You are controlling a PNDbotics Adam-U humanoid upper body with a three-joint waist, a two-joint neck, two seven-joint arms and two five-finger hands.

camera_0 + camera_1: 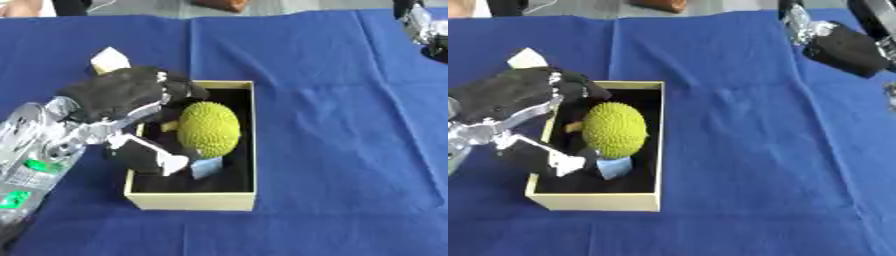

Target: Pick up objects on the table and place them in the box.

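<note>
Your left hand hangs over the near-left wall of the box, fingers curled down into it beside the bumpy green fruit, which lies inside on the dark floor. Whether they grip anything, you cannot tell. A small pale-blue piece sits in the box too. Your right hand waits at the far right of the table, its fingers partly in view.

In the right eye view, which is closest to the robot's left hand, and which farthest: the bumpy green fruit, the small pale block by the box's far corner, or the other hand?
1. Bumpy green fruit, in the box under the left hand.
2. Pale block, just beyond the hand; nearly as close.
3. Right hand, far corner, clearly farthest.
</note>
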